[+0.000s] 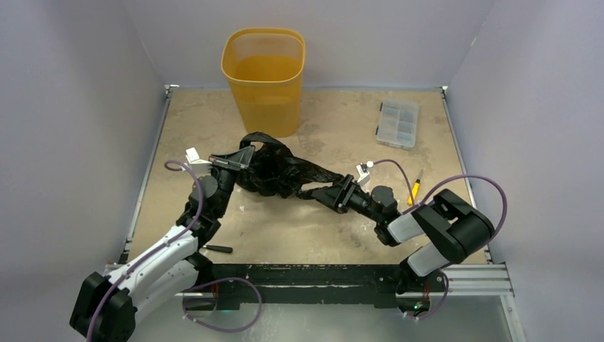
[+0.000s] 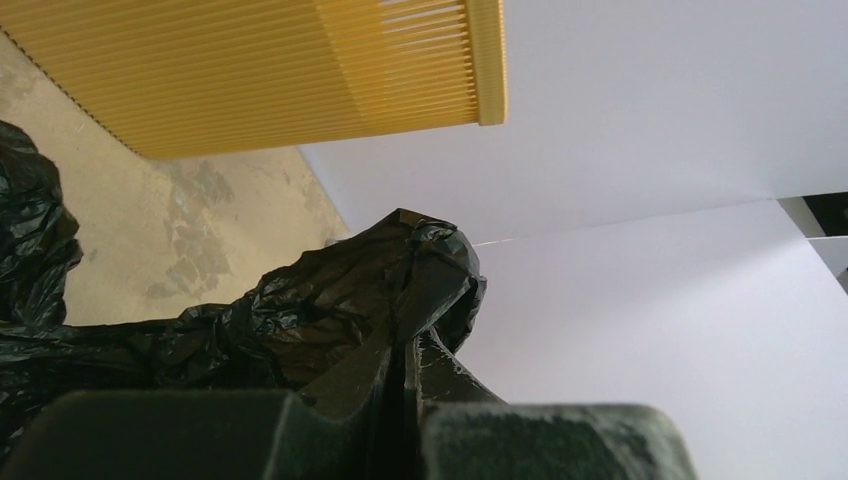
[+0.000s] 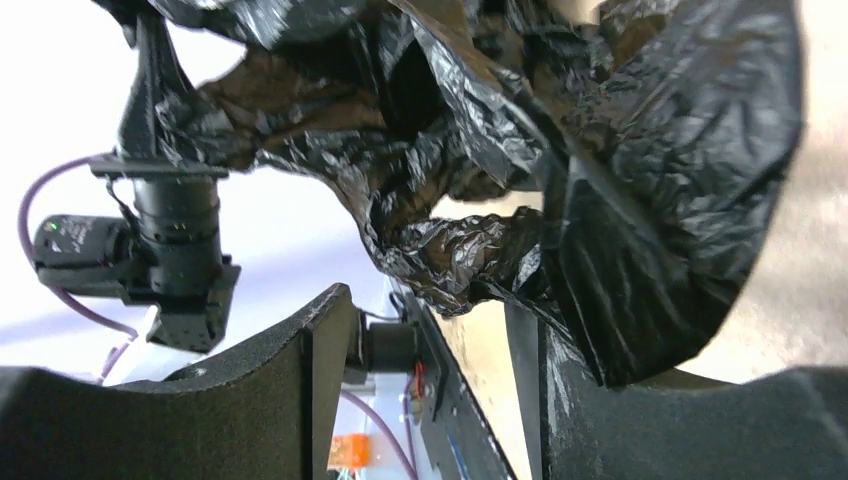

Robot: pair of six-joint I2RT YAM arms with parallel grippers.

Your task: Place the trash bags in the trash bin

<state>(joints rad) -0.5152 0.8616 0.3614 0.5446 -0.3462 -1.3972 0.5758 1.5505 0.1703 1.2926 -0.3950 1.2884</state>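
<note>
Nearest, in the lower right of the overhead view, the right fingers stand apart around a twisted tail of the trash bag. In the wrist view film drapes over one finger and a strand hangs in the gap, but counter shows between them, so nothing looks pinched yet. The crumpled film hides enough that a light catch can't be ruled out. If they close on that thin strand alone, the glossy film could slip out or tear once the arms lift.

A little farther, left of centre, the left fingers are clamped tight on a bunched corner of the bag. With only this end held, a lift would carry the bag clear of the counter. A pull from both sides could stretch it into a rope.

The bag hangs crumpled over mid-counter, just in front of the trash bin and wholly outside it. The bin stands upright at the upper centre, at the counter's far edge. It looks light, so a bag swung in low could strike its wall and shove or tip it. A bag this bulky may also hang over the rim rather than drop in.
</note>
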